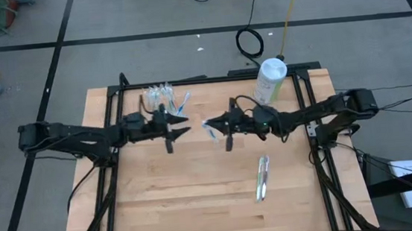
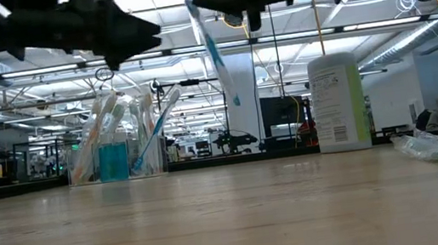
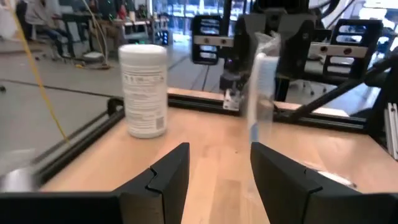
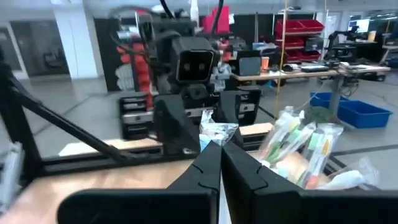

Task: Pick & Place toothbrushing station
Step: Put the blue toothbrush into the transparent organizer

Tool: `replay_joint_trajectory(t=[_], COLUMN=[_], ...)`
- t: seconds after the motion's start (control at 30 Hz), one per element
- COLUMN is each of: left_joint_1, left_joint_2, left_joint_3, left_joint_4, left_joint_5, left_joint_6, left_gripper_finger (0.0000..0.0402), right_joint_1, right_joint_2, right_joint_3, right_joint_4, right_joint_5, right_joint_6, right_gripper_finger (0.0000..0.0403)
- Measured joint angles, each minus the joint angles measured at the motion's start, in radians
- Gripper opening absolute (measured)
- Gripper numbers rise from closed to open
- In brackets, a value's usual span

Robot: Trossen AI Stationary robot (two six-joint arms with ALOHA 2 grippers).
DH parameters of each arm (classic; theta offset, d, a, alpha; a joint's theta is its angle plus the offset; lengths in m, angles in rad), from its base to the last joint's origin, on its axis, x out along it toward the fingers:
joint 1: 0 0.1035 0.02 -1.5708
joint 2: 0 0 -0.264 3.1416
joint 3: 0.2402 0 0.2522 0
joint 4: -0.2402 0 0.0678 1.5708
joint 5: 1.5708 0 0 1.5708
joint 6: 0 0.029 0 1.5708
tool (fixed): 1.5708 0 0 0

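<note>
The toothbrushing station, a clear cup [image 1: 164, 98] full of wrapped toothbrushes, stands on its base at the table's far left and also shows in the low view [image 2: 115, 146]. My right gripper [image 1: 208, 124] is above the table's middle, shut on one clear-wrapped toothbrush [image 2: 214, 50]. My left gripper [image 1: 184, 125] faces it from the left at about the same height. Its fingers [image 3: 168, 171] are open with nothing between them, a little short of the toothbrush [image 3: 260, 93]. My right gripper pinches the wrapped toothbrush's upper end [image 4: 217, 132] between its two fingertips. The fingers come level from the table's right side. The toothbrush hangs below them, slightly tilted, with its lower end [image 2: 235, 99] clear of the table.
A white canister with a green label [image 1: 270, 78] stands at the table's far right corner. Two wrapped toothbrushes [image 1: 262, 176] lie flat on the near right part of the table. Bare wood fills the rest of the near half [image 1: 183, 200].
</note>
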Motion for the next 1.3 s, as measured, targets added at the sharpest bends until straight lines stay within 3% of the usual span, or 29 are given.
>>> replay_joint_trajectory(t=[0.23, 0.73, 0.83, 1.07, 1.3], left_joint_1=[-0.046, -0.101, -0.101, -0.101, -0.103], left_joint_2=[0.186, 0.381, 0.386, 0.364, 0.315], left_joint_3=[0.088, 0.253, 0.256, 0.255, 0.254], left_joint_4=[0.016, 0.072, 0.08, 0.035, -0.063], left_joint_5=[0.003, -0.031, -0.05, -0.067, -0.119], left_joint_6=[0.036, 0.019, 0.019, 0.033, 0.034], left_gripper_finger=[0.0177, 0.0174, 0.0143, 0.0017, 0.0028], right_joint_1=[0.003, 0.003, 0.005, 0.011, 0.011], right_joint_2=[0.027, 0.027, 0.027, 0.025, 0.026], right_joint_3=[0.02, 0.02, 0.02, 0.021, 0.021], right_joint_4=[-0.016, -0.006, -0.014, -0.023, -0.081], right_joint_5=[-0.002, -0.001, -0.001, 0.0, 0.002], right_joint_6=[-0.006, -0.004, -0.004, -0.009, -0.011], right_gripper_finger=[0.0, 0.0, 0.0, 0.0, 0.0029])
